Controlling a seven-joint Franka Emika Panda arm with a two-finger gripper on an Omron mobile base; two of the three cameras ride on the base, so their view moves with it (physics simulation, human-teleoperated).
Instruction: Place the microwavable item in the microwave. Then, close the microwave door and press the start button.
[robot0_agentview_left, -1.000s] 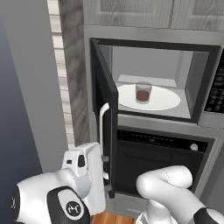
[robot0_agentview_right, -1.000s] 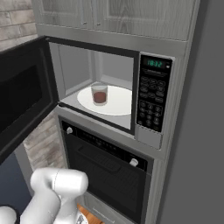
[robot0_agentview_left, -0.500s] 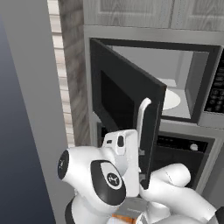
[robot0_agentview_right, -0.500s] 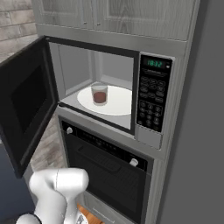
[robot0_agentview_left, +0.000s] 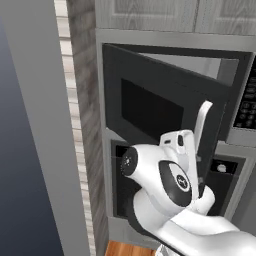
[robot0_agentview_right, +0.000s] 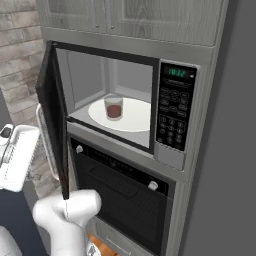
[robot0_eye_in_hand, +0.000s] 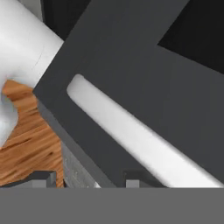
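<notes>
Though the two dark fingertips (robot0_eye_in_hand: 43, 178) rise at the bottom of the hand view with a gap between them, the jaws' width can't be judged and nothing is seen gripped between them; whether they press the door can't be told. The gripper (robot0_eye_in_hand: 87, 180) sits close against the outer face of the door (robot0_eye_in_hand: 144, 87), just below its single pale bar handle (robot0_eye_in_hand: 140, 140), which runs slantwise across that view. A corner of the black window (robot0_eye_in_hand: 197, 35) shows at the upper right, and wood floor (robot0_eye_in_hand: 26, 144) lies at the lower left.

In the left base view the hand (robot0_agentview_left: 180, 145) is up beside the handle (robot0_agentview_left: 201, 130), with the door (robot0_agentview_left: 150, 110) swung partway across the cavity. From the right base view the door (robot0_agentview_right: 52, 115) is seen nearly edge-on, standing out from the microwave (robot0_agentview_right: 175, 65) at its left side, so the mouth is open to that camera.

Inside, one glass (robot0_agentview_right: 113, 107), reddish-brown in its lower half, stands upright on the one round white plate (robot0_agentview_right: 135, 117), a little left of the plate's centre. One keypad panel (robot0_agentview_right: 172, 117) with a green display fills the microwave's right side. Below is one oven (robot0_agentview_right: 120, 200) with two knobs: one (robot0_agentview_right: 79, 148) at the left, one (robot0_agentview_right: 153, 186) at the right. Cabinet doors (robot0_agentview_right: 135, 17) close off the space above.
</notes>
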